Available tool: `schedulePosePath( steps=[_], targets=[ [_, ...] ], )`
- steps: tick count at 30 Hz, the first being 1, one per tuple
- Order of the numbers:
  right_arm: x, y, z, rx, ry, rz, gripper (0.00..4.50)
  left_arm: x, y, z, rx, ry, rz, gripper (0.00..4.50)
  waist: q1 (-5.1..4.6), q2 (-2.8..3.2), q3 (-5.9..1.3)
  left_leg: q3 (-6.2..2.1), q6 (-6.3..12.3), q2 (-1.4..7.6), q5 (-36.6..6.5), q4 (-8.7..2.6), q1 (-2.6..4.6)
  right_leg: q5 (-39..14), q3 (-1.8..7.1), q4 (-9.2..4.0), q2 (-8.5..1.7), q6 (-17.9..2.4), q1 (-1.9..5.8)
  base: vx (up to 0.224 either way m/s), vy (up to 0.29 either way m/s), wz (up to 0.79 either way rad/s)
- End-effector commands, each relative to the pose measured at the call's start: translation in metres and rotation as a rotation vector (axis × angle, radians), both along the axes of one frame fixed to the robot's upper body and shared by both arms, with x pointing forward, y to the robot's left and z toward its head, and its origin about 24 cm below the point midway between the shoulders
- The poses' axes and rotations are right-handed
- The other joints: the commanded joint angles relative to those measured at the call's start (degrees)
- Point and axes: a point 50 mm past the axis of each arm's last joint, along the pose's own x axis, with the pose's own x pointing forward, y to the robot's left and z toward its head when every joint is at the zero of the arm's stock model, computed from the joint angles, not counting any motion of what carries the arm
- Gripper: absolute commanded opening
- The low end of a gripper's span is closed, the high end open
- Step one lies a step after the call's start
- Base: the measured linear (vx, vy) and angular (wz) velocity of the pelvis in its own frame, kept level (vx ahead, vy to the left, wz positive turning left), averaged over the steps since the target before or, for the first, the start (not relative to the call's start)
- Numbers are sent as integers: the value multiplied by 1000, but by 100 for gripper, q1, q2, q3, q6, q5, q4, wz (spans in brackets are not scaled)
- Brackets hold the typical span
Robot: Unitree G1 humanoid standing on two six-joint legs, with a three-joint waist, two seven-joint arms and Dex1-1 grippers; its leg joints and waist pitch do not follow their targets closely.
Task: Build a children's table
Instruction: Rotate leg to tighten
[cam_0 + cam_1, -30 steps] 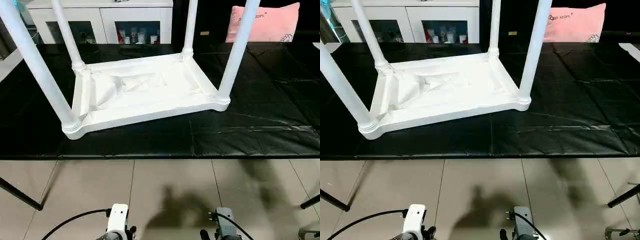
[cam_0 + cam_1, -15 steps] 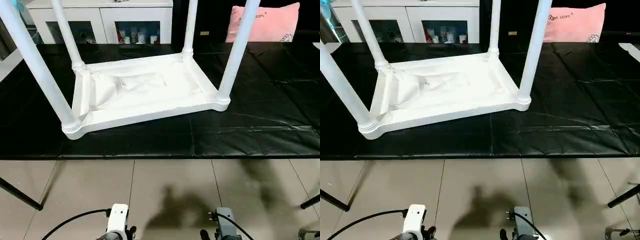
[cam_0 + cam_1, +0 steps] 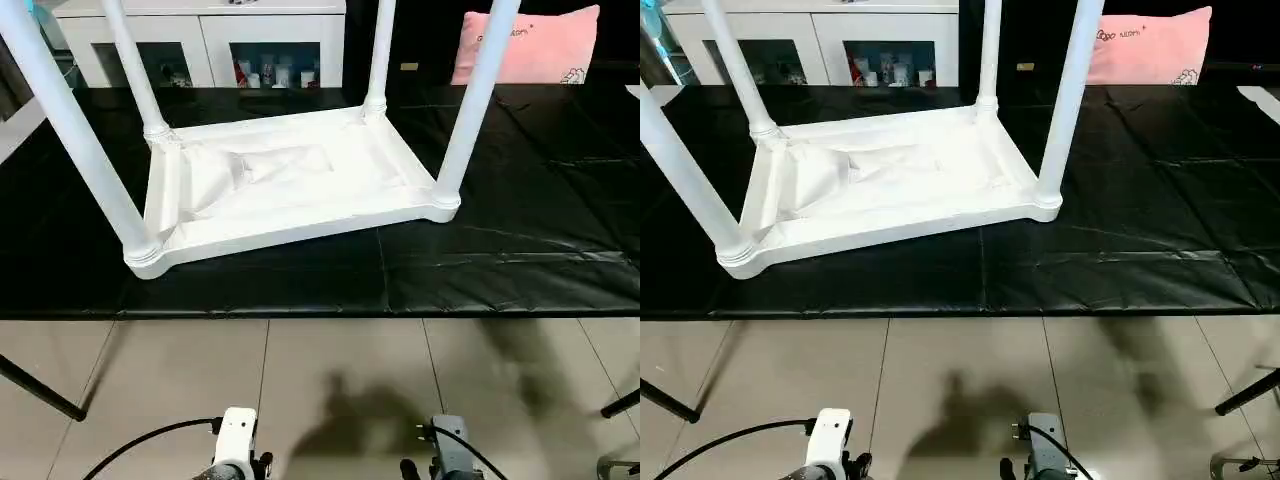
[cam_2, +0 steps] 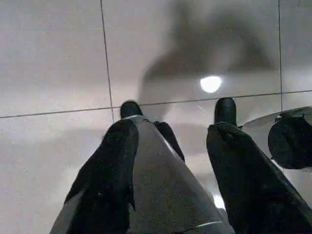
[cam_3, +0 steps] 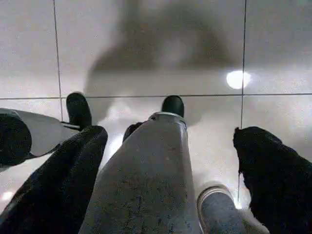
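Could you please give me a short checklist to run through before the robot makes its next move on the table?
1. All four legs seated in the corner sockets: ok by the look of it; near-left leg, far-left leg, far-right leg and near-right leg stand upright.
2. Tabletop lying flat, underside up, on the black sheet: ok.
3. Legs pushed fully home: cannot tell.
4. Left gripper empty: ok, fingers apart over the tiled floor.
5. Right gripper empty: ok, fingers wide apart.
6. Both grippers away from the table: ok, they hang low over the floor.
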Motion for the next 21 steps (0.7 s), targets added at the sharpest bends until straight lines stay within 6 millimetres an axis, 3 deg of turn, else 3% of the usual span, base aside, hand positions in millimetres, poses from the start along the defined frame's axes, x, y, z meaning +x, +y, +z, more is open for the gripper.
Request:
schedulePosePath(
  steps=[1,21],
  targets=[
    [-6,0,-2,-3,24,8,450,-2,2,-1,5,12,3,260,-3,-22,-180,-242,179,551,-1848,-524,102,-1067,288,-475,-575,-1448,117,0,0,0],
    [-6,0,-2,-3,24,8,450,-2,2,-1,5,12,3,260,-6,-24,-182,-239,193,551,-1822,-526,100,-981,282,-463,-565,-1465,120,0,0,0]
  ],
)
